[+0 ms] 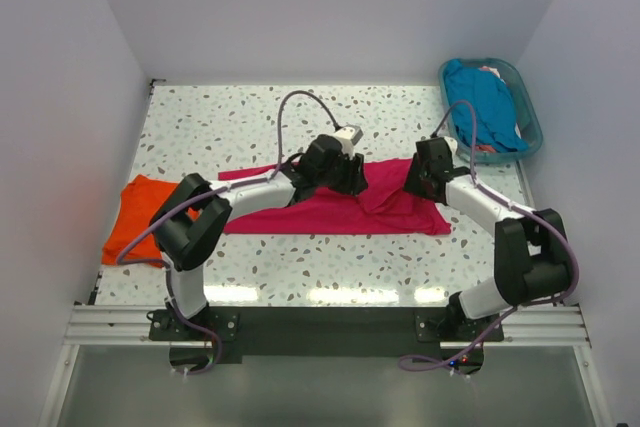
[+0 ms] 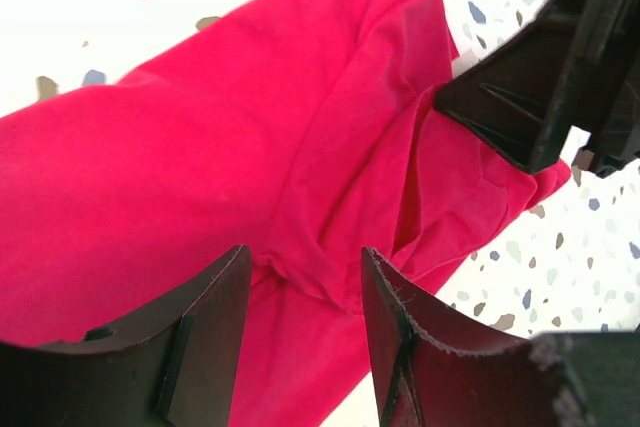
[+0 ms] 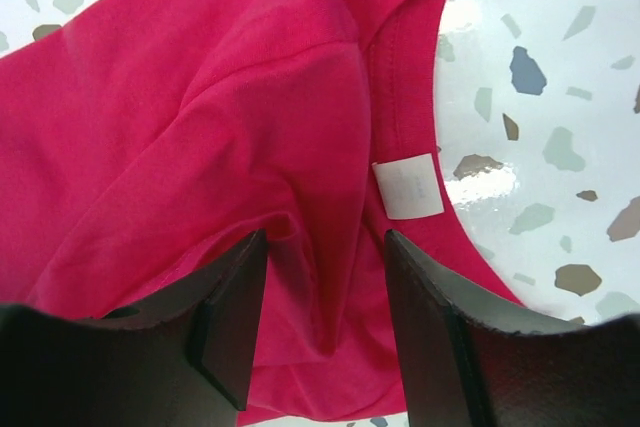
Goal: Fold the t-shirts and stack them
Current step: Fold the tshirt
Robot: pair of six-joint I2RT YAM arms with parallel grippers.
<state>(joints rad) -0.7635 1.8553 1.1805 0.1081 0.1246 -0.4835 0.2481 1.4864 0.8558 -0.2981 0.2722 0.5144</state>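
The hot pink t-shirt point(image 1: 340, 212) lies spread and rumpled in the middle of the table. My left gripper point(image 1: 352, 177) is open, low over its upper middle, with a raised fold between the fingers in the left wrist view point(image 2: 305, 267). My right gripper point(image 1: 420, 179) is open over the collar end; its wrist view point(image 3: 325, 247) shows a fold between the fingers and the white neck label point(image 3: 408, 187). The orange t-shirt point(image 1: 135, 212) lies at the table's left edge. The teal blue t-shirt point(image 1: 485, 97) lies in the basket, with a sliver of reddish cloth point(image 1: 483, 148) beneath it.
The teal plastic basket point(image 1: 530, 117) stands at the back right corner. White walls close in the speckled table point(image 1: 250, 117) on three sides. The right gripper's black body point(image 2: 545, 67) shows close by in the left wrist view.
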